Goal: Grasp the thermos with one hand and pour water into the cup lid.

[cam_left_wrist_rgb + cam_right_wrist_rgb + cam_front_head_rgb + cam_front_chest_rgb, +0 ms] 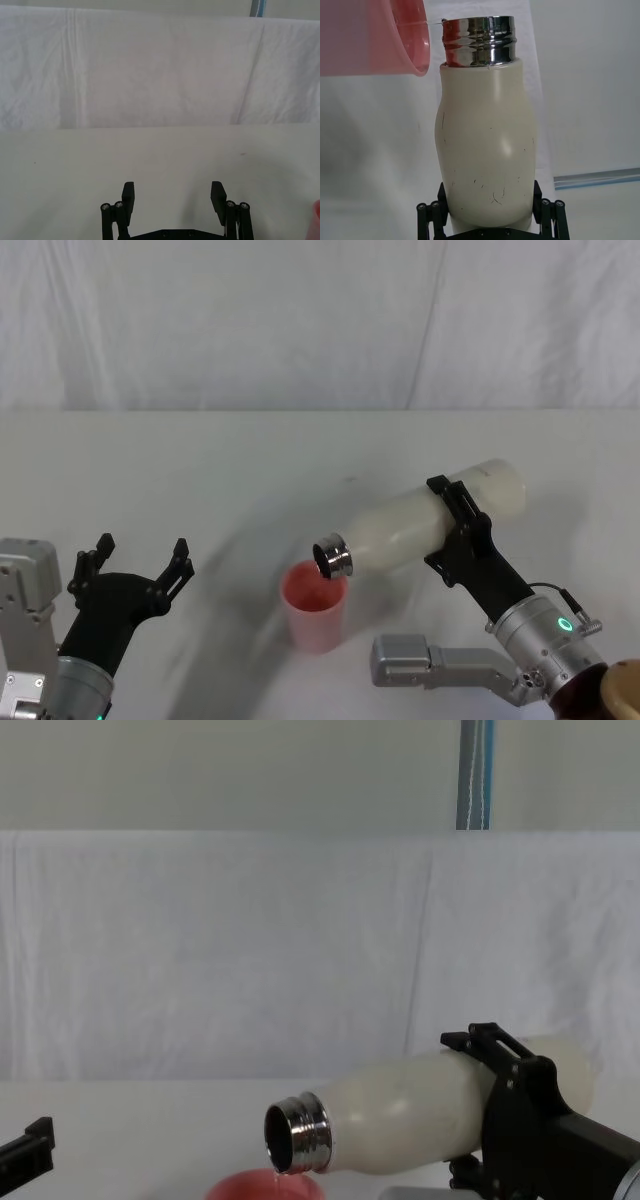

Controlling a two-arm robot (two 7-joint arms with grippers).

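right gripper (pixel 462 532): clamped across the lower body of the thermos (pixel 420 525), one finger on each side; bottle fills the gap between them.
thermos: held off the table (pixel 200 460), tipped near horizontal, base toward the far right, steel neck (pixel 333 558) angled down-left over the cup lid (pixel 315 605).
cup lid: salmon-pink, upright on the table near centre, just under and slightly left of the neck. In the right wrist view its rim (pixel 415 55) sits right beside the mouth.
pour: chest view shows the mouth (pixel 296 1135) directly above the pink rim (pixel 265 1187); a thin clear thread at the lip in the right wrist view may be water, can't confirm flow.
left gripper (pixel 135 562): parked near left, fingers spread wide, holding nothing.
handling: thermos looks rigid, matte coat should give decent friction, steel neck slick. Weight shifts as water runs forward, so the mid-to-lower body hold seems right; avoid the neck.
cup lid handling: likely light plastic, easy to tip or slide if the neck bumps it.
risk: over-tilt means a gush and overshoot of a small cup.
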